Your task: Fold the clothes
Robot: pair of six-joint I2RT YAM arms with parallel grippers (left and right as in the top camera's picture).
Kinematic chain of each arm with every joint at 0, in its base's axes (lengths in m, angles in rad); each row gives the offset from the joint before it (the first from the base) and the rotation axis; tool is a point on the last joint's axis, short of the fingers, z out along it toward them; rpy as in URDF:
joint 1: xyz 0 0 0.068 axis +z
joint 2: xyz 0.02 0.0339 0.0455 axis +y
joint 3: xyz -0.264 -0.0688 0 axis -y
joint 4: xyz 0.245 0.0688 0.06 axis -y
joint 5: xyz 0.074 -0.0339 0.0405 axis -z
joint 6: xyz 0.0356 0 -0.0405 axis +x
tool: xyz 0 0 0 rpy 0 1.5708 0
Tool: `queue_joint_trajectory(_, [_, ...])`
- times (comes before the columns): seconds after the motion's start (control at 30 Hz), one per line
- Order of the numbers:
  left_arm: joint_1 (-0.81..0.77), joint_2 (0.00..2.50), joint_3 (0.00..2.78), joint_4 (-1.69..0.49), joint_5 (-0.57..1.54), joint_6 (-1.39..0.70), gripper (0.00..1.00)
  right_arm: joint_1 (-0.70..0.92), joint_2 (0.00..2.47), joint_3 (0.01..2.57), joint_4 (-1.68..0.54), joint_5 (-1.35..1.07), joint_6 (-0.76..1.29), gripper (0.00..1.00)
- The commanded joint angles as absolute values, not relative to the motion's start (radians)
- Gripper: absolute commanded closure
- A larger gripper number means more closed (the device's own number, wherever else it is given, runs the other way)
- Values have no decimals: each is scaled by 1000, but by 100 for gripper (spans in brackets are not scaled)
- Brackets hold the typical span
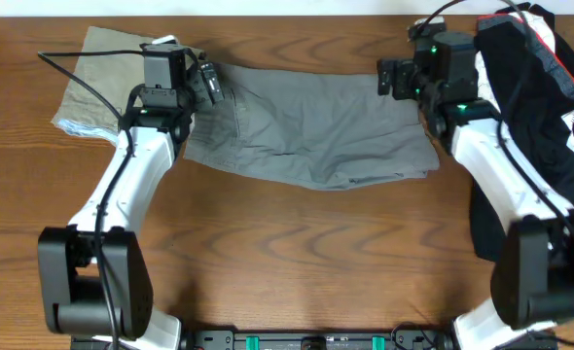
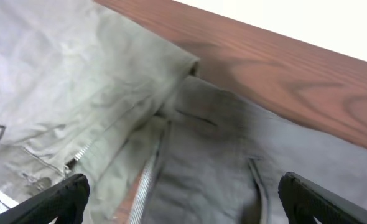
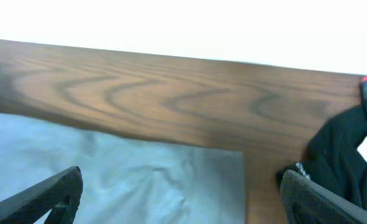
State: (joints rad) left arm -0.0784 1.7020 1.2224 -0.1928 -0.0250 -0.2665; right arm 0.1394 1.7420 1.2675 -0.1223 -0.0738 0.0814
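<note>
The grey shorts (image 1: 311,131) lie spread across the middle of the wooden table, also seen in the left wrist view (image 2: 233,174) and the right wrist view (image 3: 134,180). Khaki shorts (image 1: 97,83) lie at the far left, their zip edge beside the grey cloth (image 2: 59,112). A black top with white and red stripes (image 1: 535,78) is heaped at the far right (image 3: 345,155). My left gripper (image 1: 209,83) is open over the grey shorts' left end (image 2: 180,199). My right gripper (image 1: 392,78) is open over their right far corner (image 3: 180,199).
The table's far edge (image 1: 297,17) runs just behind the clothes. Bare wood (image 1: 306,253) lies in front of the grey shorts between the two arm bases. Cables trail over the khaki shorts and the black top.
</note>
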Motion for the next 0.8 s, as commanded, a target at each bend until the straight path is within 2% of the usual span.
queue_joint_trajectory(0.0, [-72,1716,1230,-253,29,-229,2,129,1747,1274,-218,-133,165,1])
queue_joint_trajectory(0.13, [-72,1729,1230,-326,112,-186,2,105,1753,1274,-392,-199,168,1])
queue_joint_trajectory(0.27, [-73,1738,1230,-311,165,-123,2,100,1752,1274,-474,-270,146,1])
queue_joint_trajectory(0.43, [-75,1770,1230,-203,365,-59,2,118,1752,1274,-490,-335,103,1])
queue_joint_trajectory(0.77, [-75,1982,1231,-54,461,-30,2,119,1752,1274,-478,-341,103,3])
